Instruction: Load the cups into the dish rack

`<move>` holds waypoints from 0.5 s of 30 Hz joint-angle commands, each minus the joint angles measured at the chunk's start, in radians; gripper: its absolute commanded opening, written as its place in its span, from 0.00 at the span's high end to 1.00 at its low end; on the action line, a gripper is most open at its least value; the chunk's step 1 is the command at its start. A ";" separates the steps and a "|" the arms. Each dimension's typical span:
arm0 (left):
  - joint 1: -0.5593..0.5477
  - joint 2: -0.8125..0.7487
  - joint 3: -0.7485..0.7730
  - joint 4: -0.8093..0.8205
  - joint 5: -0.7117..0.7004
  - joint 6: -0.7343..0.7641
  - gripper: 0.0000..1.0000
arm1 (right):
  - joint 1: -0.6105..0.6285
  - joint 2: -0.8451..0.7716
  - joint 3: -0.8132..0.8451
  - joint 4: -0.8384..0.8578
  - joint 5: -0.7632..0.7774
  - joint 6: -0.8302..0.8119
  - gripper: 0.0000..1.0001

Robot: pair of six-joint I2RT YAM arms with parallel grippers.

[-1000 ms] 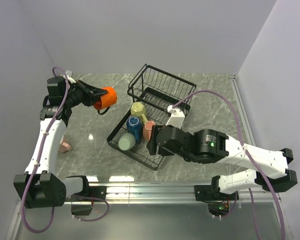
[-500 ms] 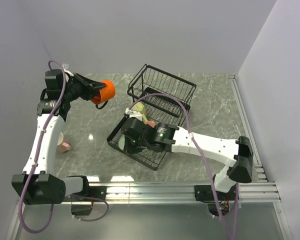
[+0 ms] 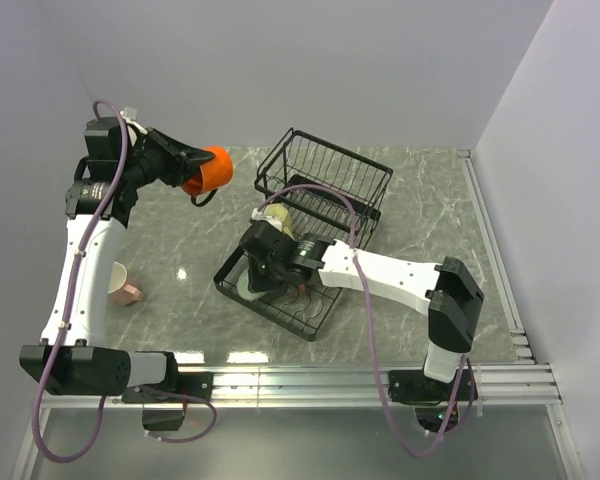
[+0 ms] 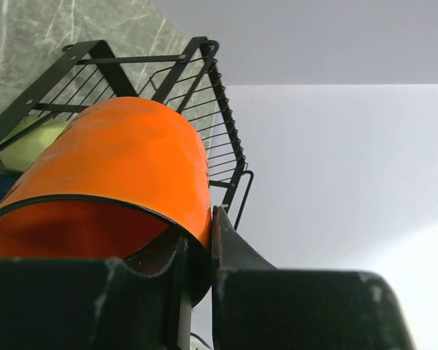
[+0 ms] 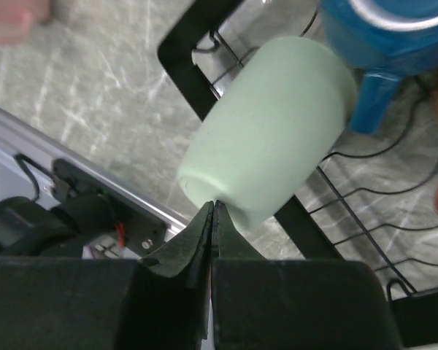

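Tabletop (image 3: pixel 420 210) | rack (image 5: pixel 301 224): green mug (image 5: pixel 270 131), blue mug (image 5: pixel 387 36) | left fingers (image 4: pixel 237 259) grip orange mug (image 4: pixel 117 153) | right fingers (image 5: pixel 196 244) closed

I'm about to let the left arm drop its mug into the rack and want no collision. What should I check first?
1. Hold of the left gripper on the orange cup: ok, its fingers pinch the wall at the rim.
2. The orange cup over the dish rack: not ok, it hangs above the table, left of the rack.
3. The right gripper empty: ok, its jaws are shut on nothing, just above the pale green cup.
4. Tray section free of the right arm: not ok, the arm reaches across it.
5. All cups off the table: not ok, a pink cup sits there at the left.
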 commanded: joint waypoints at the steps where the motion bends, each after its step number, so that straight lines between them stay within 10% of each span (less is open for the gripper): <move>1: -0.006 -0.009 0.075 0.049 0.020 0.009 1.00 | 0.001 0.006 0.019 0.047 -0.038 -0.044 1.00; 15: -0.006 0.003 0.106 0.041 0.010 0.028 0.99 | -0.027 0.075 0.123 -0.031 -0.003 -0.102 1.00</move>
